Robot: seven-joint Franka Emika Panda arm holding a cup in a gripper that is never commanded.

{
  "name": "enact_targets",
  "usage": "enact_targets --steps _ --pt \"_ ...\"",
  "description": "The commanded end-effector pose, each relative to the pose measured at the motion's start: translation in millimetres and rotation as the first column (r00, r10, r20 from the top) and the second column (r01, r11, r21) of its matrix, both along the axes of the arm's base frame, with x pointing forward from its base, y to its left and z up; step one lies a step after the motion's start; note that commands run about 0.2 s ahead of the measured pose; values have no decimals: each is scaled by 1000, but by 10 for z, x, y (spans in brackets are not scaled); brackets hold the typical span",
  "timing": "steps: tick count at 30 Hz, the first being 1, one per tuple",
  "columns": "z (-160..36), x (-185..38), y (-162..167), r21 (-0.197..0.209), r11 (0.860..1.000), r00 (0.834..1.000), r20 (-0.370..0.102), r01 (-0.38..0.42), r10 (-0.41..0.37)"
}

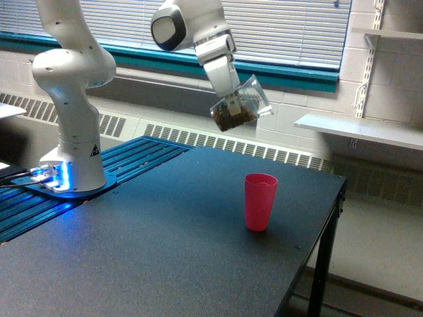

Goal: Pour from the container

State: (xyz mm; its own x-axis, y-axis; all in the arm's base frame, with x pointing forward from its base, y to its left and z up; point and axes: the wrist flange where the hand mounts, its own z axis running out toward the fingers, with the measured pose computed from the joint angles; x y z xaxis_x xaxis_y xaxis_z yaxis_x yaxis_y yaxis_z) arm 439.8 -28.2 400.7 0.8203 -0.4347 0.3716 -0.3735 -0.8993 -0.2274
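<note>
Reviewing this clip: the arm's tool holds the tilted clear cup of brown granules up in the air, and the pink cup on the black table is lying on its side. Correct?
Not quite. The pink cup stands upright on the black table, mouth up, not on its side; the exterior view shows this. The rest holds: the tool holds the tilted clear cup of brown granules up in the air.

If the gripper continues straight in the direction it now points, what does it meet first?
The gripper, shut on the clear cup, points down toward the exterior view's right. That line seems to reach the table near the pink cup; depth is unclear.
</note>
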Motion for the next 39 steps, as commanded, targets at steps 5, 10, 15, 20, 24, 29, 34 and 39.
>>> enact_targets --steps 5,10,15,20,24,29,34,39 --pt "-186 -56 96 -43 998 997 -66 -36 34" --pt "-265 -73 145 -68 996 994 -99 -54 47" --pt "-356 -98 203 -77 995 991 -126 -63 53" --pt "-444 -113 259 -84 994 987 -156 -63 50" --pt "-500 -110 298 -94 994 983 -176 -62 44" --pt "-544 -76 342 -110 992 979 -199 -58 35" --pt "-562 -12 388 -131 990 975 -220 -56 26" --pt "-575 46 418 -153 987 971 -237 -54 16"
